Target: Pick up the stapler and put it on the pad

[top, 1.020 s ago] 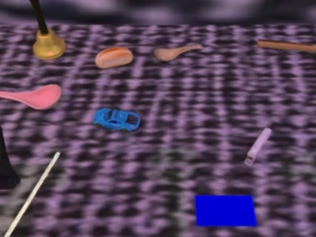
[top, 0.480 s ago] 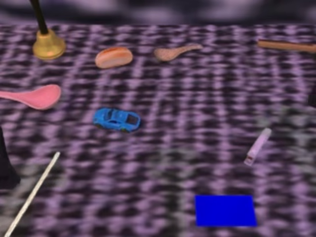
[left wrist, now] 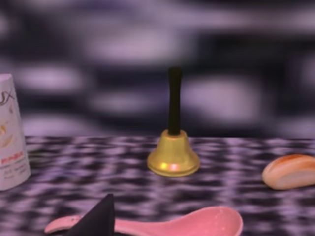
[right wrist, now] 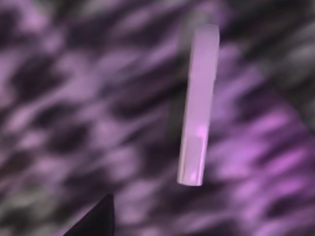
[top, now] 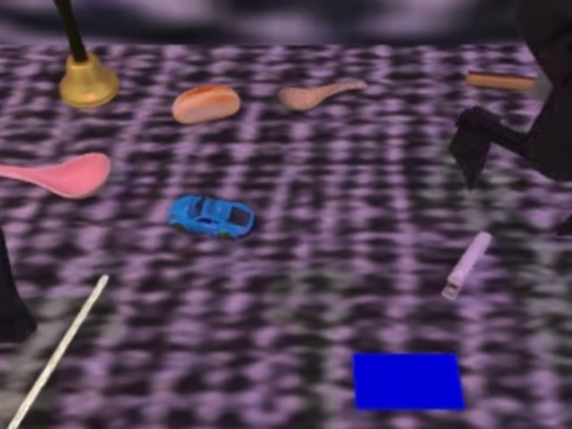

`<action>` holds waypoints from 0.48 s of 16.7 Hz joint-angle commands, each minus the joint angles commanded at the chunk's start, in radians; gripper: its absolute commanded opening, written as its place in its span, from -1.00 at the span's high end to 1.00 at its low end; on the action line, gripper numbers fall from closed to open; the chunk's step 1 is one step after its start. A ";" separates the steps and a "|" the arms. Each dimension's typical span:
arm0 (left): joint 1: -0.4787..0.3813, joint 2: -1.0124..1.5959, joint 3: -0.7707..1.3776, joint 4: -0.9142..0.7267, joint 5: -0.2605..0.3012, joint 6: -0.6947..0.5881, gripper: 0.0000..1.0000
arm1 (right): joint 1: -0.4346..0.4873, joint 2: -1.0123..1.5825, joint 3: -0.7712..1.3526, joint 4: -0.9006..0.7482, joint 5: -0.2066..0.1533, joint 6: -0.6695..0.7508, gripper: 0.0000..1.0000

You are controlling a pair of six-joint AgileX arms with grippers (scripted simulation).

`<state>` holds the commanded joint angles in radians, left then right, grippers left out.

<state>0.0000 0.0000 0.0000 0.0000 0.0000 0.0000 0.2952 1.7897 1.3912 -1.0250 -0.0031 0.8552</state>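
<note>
The stapler (top: 467, 265), a slim pale lilac bar, lies slanted on the purple cloth at the right. It also fills the middle of the right wrist view as the stapler (right wrist: 198, 103). The pad (top: 408, 381), a flat bright blue rectangle, lies nearer the front edge, left of the stapler. My right gripper (top: 472, 152) hangs above the table behind the stapler, apart from it, open and holding nothing. One dark fingertip (right wrist: 101, 219) shows in its wrist view. My left gripper (top: 11, 308) stays parked at the left edge, open.
A blue toy car (top: 212, 216) sits mid-table. At the back stand a brass bell (top: 88, 82), a bread roll (top: 206, 104), a wooden spoon (top: 317, 93) and a brown stick (top: 500, 80). A pink spoon (top: 67, 173) and a long white stick (top: 58, 350) lie left.
My right arm has swung in from the right edge and now hangs over the back right of the table, behind the stapler. Nothing on the table has moved.
</note>
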 joint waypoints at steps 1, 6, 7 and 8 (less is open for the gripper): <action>0.000 0.000 0.000 0.000 0.000 0.000 -1.00 | 0.010 0.057 0.048 -0.032 0.000 0.029 -1.00; 0.000 0.000 0.000 0.000 0.000 0.000 -1.00 | 0.036 0.207 0.183 -0.116 -0.001 0.107 -1.00; 0.000 0.000 0.000 0.000 0.000 0.000 -1.00 | 0.036 0.209 0.185 -0.117 -0.001 0.108 -1.00; 0.000 0.000 0.000 0.000 0.000 0.000 -1.00 | 0.036 0.209 0.185 -0.117 -0.001 0.108 -1.00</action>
<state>0.0000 0.0000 0.0000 0.0000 0.0000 0.0000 0.3314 1.9984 1.5762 -1.1418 -0.0036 0.9629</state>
